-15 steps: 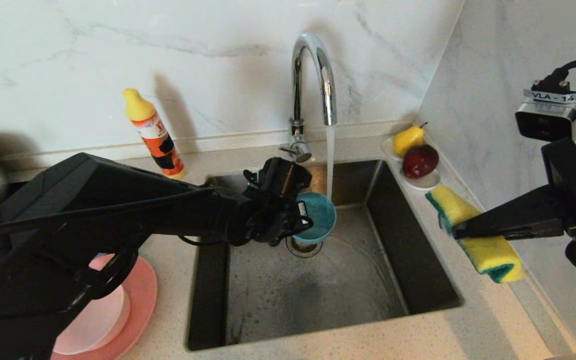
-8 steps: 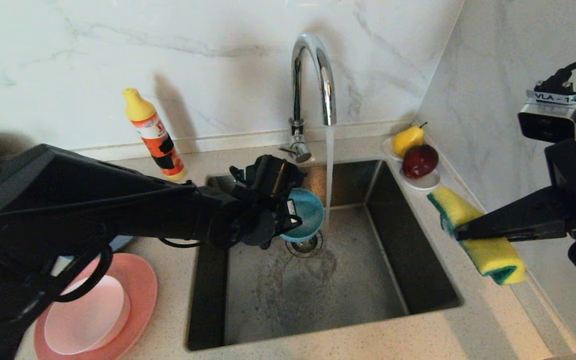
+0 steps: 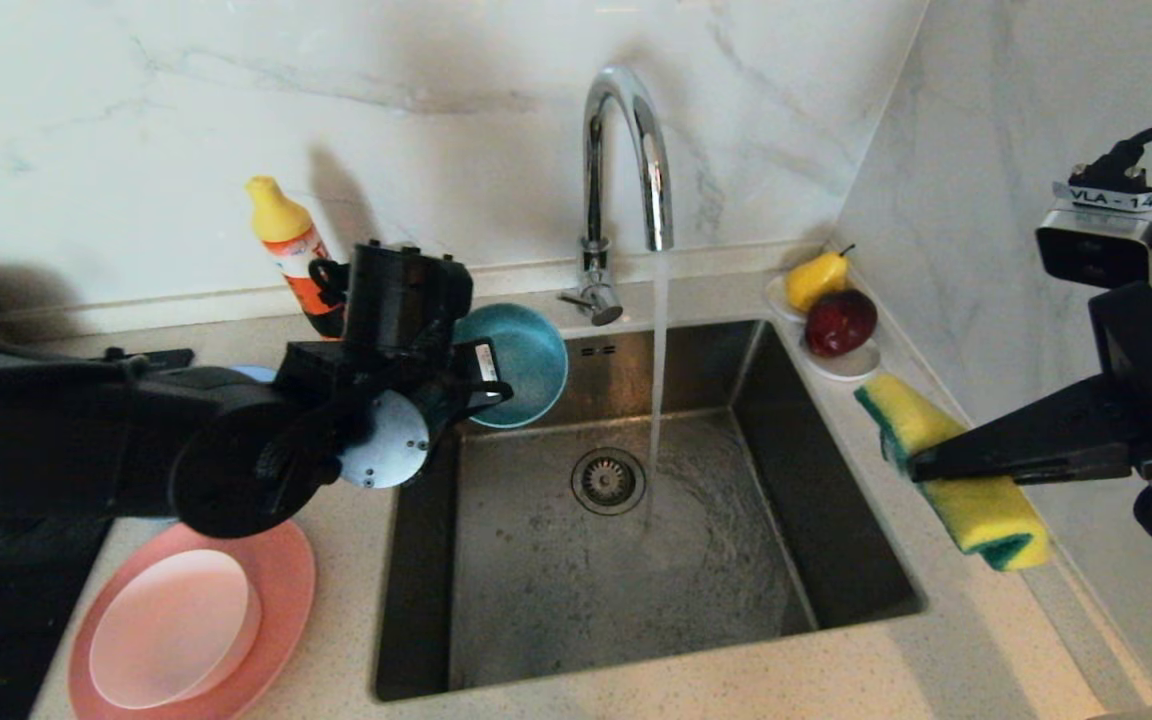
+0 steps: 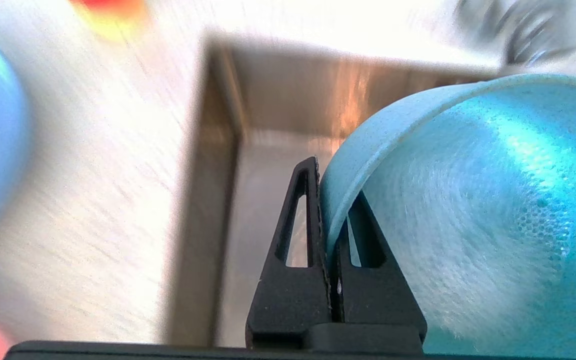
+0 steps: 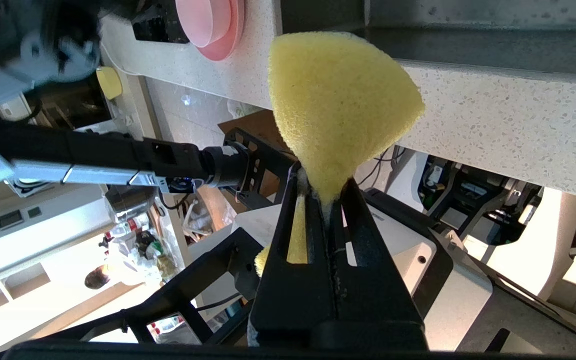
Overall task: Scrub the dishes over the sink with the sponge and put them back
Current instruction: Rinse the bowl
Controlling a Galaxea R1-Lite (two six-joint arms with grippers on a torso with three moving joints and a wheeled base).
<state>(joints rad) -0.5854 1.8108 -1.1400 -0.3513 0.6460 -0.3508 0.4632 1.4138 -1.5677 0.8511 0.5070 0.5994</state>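
Hanging tilted at the sink's (image 3: 836,560) rear-left corner, the teal bowl (image 3: 521,365) shows its hollow toward the tap and the falling water, its rim pinched between the closed fingers of the left gripper (image 3: 471,385); the left wrist view shows one finger inside the wet wall and one outside, clamped on the edge. The bowl is off to the left of the running stream (image 3: 658,370), not under it, and sits over the basin's edge where steel meets counter. The counter spot it would go back to lies farther left and nearer the robot: there the pale pink-white bowl (image 3: 171,625) rests inside the salmon-pink plate (image 3: 281,590), and a sliver of the grey-blue plate (image 3: 251,373) peeks out behind the arm. So the return, as I judge it, is a short carry leftward, and the left arm is the only one placed for it. Well apart, on the far right of the basin, the right gripper (image 3: 921,462) hovers above the counter, squeezed tight on the yellow sponge (image 3: 956,470), which lies long-axis running from back to front with its green scouring face along the sink-side edge.
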